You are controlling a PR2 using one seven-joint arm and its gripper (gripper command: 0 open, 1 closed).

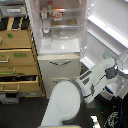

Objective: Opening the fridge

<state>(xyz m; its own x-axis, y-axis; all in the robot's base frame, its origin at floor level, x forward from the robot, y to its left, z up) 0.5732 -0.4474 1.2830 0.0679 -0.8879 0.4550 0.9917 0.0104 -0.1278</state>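
The fridge (59, 30) stands far centre, its upper door (107, 30) swung wide to the right, shelves exposed. The robot arm (97, 75) reaches right toward the door; its gripper is hidden, so I cannot tell its state. Pushing further risks overextending the hinge.

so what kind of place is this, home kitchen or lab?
Probably a lab mock-up of a kitchen: a white fridge with its upper door open and food on the shelves, but beside it a wooden drawer cabinet with labelled drawers.
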